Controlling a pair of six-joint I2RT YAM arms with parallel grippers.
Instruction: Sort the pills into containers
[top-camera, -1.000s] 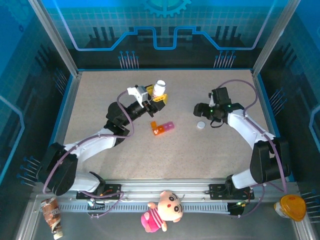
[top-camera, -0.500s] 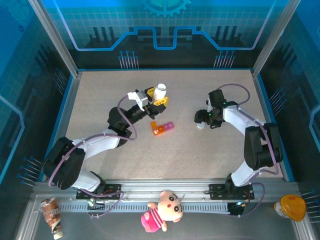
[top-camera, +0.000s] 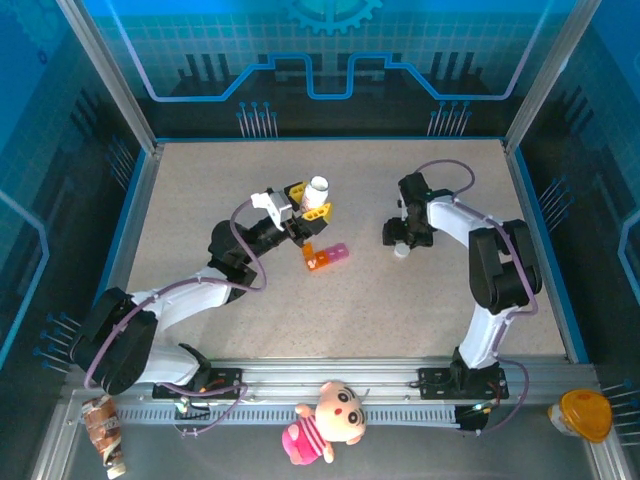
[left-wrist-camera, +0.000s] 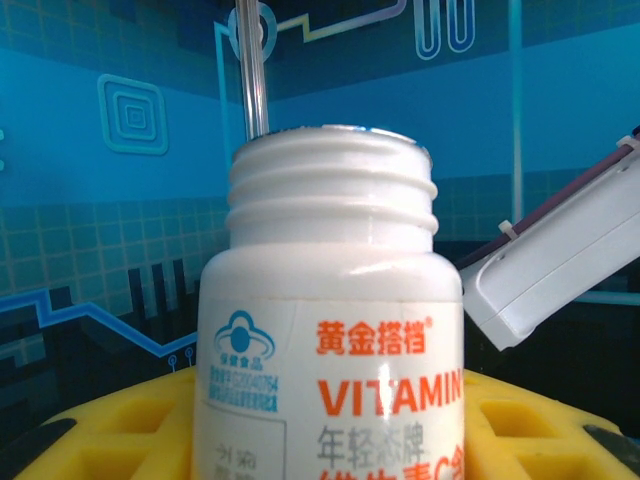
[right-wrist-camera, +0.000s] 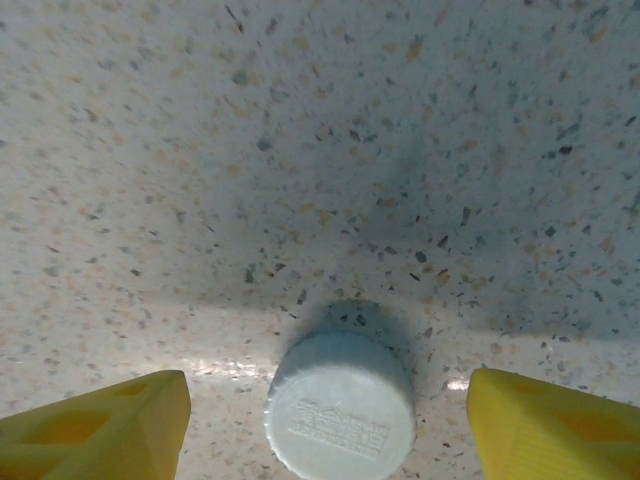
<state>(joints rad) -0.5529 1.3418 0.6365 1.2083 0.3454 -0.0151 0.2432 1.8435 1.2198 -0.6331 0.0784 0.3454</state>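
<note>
Tabletop (top-camera: 200, 190): speckled.
Left gripper (top-camera: 308, 206): pinches open bottle (top-camera: 318, 188) just beyond containers (top-camera: 326, 256).
Right gripper (right-wrist-camera: 325, 425): spread, astride cap (right-wrist-camera: 340, 398).

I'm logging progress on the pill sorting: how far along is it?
Done: the white plastic vitamin bottle is uncapped; its round white cap lies on the speckled table. In hand: the left gripper holds the bottle near the orange-and-pink compartment strip, while the open right gripper straddles the cap. Left: recapping the bottle; I can't tell if any pills are in the compartments.
</note>
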